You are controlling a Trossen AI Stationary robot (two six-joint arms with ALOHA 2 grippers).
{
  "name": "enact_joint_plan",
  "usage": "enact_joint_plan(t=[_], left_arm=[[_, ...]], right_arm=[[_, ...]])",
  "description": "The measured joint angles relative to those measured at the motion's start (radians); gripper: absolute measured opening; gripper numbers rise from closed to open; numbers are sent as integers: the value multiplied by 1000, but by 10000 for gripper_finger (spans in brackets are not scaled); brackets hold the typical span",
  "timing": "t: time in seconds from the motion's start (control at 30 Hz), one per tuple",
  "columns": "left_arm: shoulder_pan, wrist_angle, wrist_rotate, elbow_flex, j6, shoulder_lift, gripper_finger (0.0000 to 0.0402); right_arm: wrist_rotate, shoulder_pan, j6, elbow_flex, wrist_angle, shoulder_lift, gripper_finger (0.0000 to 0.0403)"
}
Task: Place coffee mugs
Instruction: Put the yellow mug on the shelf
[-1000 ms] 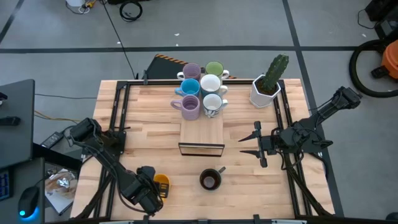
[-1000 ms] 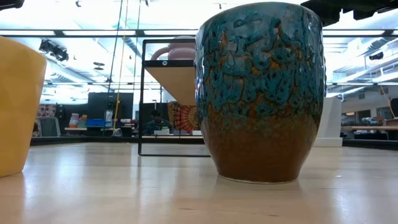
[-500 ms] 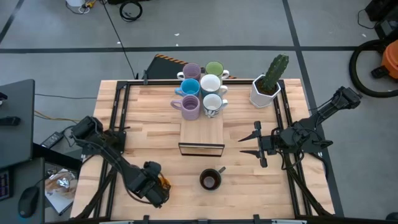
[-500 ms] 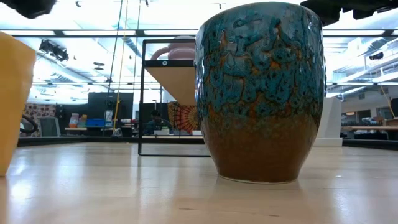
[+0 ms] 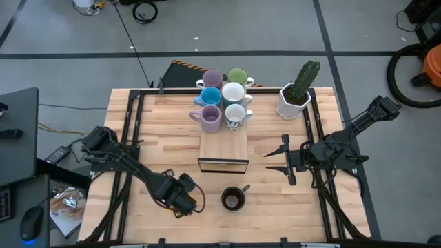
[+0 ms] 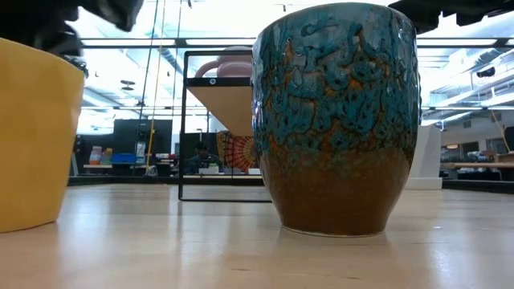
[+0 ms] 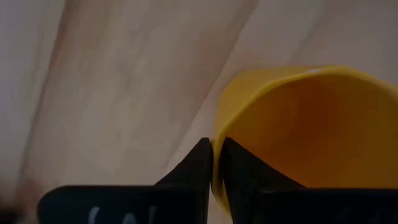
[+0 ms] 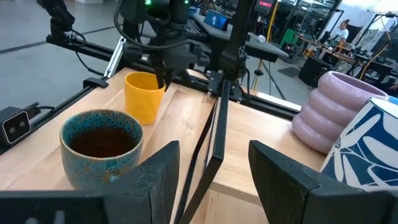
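Left claw [image 7: 213, 163] clamped on orange mug [image 7: 311, 130] rim, right claw [image 8: 208, 163] spread apart, holding nothing

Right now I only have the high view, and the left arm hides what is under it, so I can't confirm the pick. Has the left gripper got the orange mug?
Observer: Yes. The left gripper is shut on the orange mug, pinching its rim.
Operator: Is the mug off the table?
Observer: No, in the right wrist view its base sits on the table.
Operator: What is nearest to it?
Observer: The mug, with its teal and brown glaze, stands apart from it, upright.
Operator: And the right gripper?
Observer: The right gripper is open and empty, beside the wooden rack.
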Motion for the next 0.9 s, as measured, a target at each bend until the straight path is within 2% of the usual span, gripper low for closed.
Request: enact_joint_plan(t=[0.17, 0.4, 0.7, 0.9], left_arm=[[7, 70, -25, -1, 253, 1, 38], [6, 146, -34, -1, 455, 3, 39], [-1, 148, -35, -1, 461, 3, 42], [-9, 152, -56, -1, 435, 3, 89]], right_arm=[[0, 0, 0, 0, -2, 0, 198], [0, 0, 0, 0, -8, 0, 198], [0, 0, 0, 0, -8, 0, 198], [0, 0, 0, 0, -8, 0, 198]])
